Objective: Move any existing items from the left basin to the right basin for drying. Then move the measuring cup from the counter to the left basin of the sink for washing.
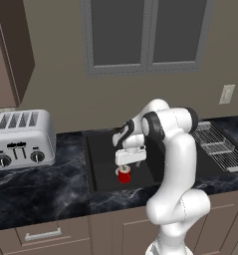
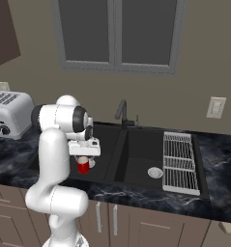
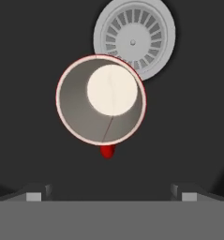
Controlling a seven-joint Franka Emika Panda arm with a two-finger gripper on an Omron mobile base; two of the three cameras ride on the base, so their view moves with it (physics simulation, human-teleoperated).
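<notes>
Directly beneath the hand camera, the red mug (image 3: 100, 99) is seen from straight above, its white inside fully exposed and its handle pointing toward the fingertips (image 3: 33, 196), which are spread wide at either side with nothing between them. Just beyond the mug's rim, the round silver drain (image 3: 134, 37) is partly overlapped by it, a detail partly visible in both base views. From the left base view, the gripper (image 1: 125, 167) is shown hanging right above the mug (image 1: 124, 176), which stands upright on the floor of the left basin (image 1: 103, 164). What the right base view adds is the narrower right basin (image 2: 141, 154) with its own drain (image 2: 155, 172), a wire rack (image 2: 178, 163) laid along its right side, and the dark faucet (image 2: 122, 112). A silver toaster (image 1: 22, 138) is seen on the black marble counter (image 1: 36, 191), with a window (image 2: 119, 34) set in the beige wall behind the sink.
</notes>
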